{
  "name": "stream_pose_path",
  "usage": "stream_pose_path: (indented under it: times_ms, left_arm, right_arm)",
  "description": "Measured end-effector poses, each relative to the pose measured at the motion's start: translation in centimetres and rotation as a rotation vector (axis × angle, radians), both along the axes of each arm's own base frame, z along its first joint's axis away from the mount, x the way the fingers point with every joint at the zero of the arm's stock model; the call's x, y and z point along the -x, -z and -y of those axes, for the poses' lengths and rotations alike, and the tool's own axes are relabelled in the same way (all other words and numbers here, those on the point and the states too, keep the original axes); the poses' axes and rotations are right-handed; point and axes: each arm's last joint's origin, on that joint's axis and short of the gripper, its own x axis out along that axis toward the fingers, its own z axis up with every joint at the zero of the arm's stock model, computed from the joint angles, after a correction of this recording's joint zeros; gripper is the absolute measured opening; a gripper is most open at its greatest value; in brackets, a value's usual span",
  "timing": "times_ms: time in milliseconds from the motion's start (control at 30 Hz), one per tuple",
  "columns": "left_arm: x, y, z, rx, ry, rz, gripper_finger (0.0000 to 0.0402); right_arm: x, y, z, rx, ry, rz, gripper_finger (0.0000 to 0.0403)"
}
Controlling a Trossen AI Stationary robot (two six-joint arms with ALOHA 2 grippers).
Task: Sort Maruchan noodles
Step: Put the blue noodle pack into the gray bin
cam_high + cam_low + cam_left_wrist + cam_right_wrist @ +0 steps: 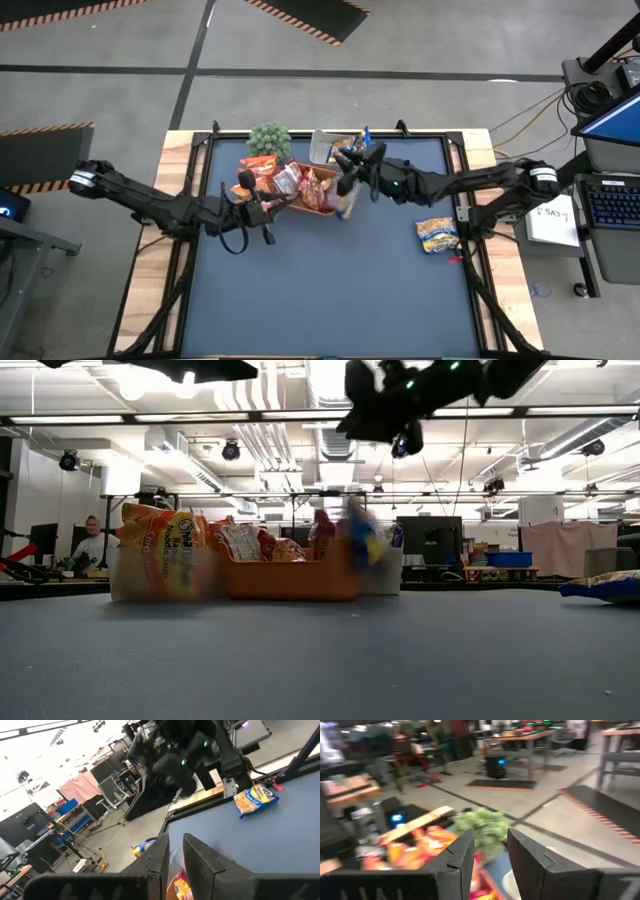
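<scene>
Noodle packets in red and orange fill the orange tray [322,204] at the table's far middle. More orange packets stand in a clear tub [160,565] left of it. One blue-and-yellow packet [437,235] lies flat on the mat at the right. A blurred blue-and-yellow packet [362,545] shows at the tray's right end, below my right gripper [350,165]; what it rests on cannot be told. My right gripper [490,837] is partly open and empty, high above the table. My left gripper [175,842] hovers at the tray's near left corner, its fingers a narrow gap apart with nothing between them.
A small green plant [269,138] stands behind the tray. A second clear tub [330,148] sits at the far edge right of the plant. The near half of the blue mat [320,300] is bare. A person sits far behind the table in the low view.
</scene>
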Motion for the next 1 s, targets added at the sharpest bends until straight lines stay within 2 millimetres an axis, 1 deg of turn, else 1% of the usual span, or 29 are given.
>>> stream_pose_path:
  times_ms: [67,167,267,400,500,567,700,800,900,1000]
  left_arm:
    - [0.5,-0.2,-0.1,0.006,0.000,0.015,0.0039]
    - [1.2,-0.1,-0.3,0.014,0.000,0.033,0.0039]
    - [1.9,0.4,-0.5,0.011,0.000,0.025,0.0039]
    - [2.4,0.5,-0.7,0.011,0.000,0.037,0.0039]
    - [2.4,0.4,-0.7,0.012,0.000,0.040,0.0039]
    - [2.3,0.4,-0.7,0.011,0.001,0.039,0.0039]
    - [2.1,0.6,-0.6,0.004,0.002,0.023,0.0039]
    - [1.9,0.8,-0.5,-0.007,0.002,0.014,0.0039]
    - [1.8,0.8,-0.5,-0.009,0.003,0.020,0.0039]
    - [1.8,0.6,-0.5,-0.008,0.003,0.034,0.0039]
  right_arm:
    - [-0.5,0.3,1.0,-0.002,0.025,-0.020,0.0104]
    - [-1.2,0.2,1.8,-0.005,0.044,-0.041,0.0104]
    - [-1.5,0.2,1.9,-0.017,0.032,-0.099,0.0104]
    - [-1.3,0.8,1.5,-0.066,0.022,-0.222,0.0104]
    - [-0.8,2.0,1.0,-0.162,0.036,-0.339,0.0104]
    - [-0.1,3.1,0.7,-0.232,0.059,-0.429,0.0104]
    - [1.8,5.1,-0.2,-0.388,0.146,-0.614,0.0105]
    - [3.3,6.4,-0.8,-0.491,0.240,-0.712,0.0105]
    - [4.3,7.4,-1.1,-0.548,0.303,-0.731,0.0105]
    - [4.8,8.5,-1.3,-0.565,0.321,-0.734,0.0105]
